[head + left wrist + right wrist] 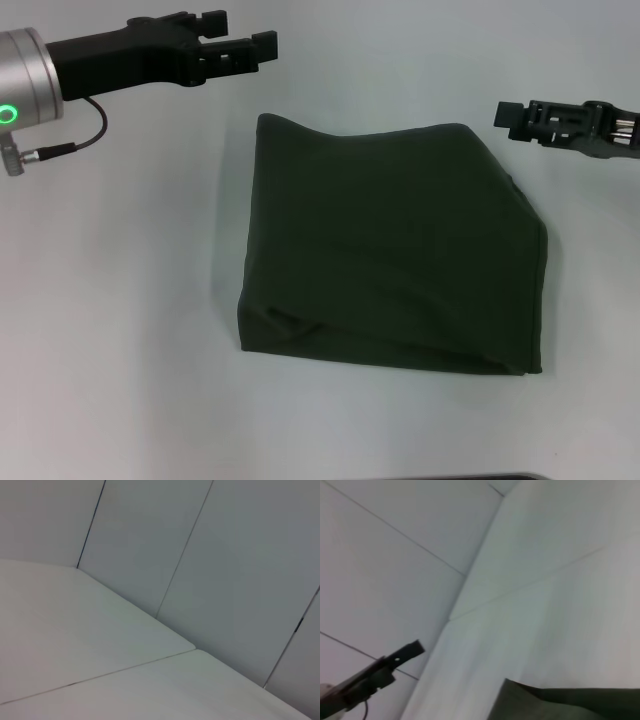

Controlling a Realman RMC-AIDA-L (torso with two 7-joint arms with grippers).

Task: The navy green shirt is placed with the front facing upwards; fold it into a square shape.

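Note:
The navy green shirt [390,270] lies folded into a rough square in the middle of the white table, plain dark side up, with no print showing. Its far edge bulges a little and its right side slants. My left gripper [248,32] hovers open and empty beyond the shirt's far left corner, not touching it. My right gripper [510,120] hangs off the shirt's far right corner, also apart from the cloth. In the right wrist view a corner of the shirt [560,705] shows, with the left gripper [405,655] farther off.
The white table [120,350] spreads on all sides of the shirt. A seam in the tabletop [100,672] and grey wall panels [225,555] show in the left wrist view. A dark edge [480,477] sits at the table's front.

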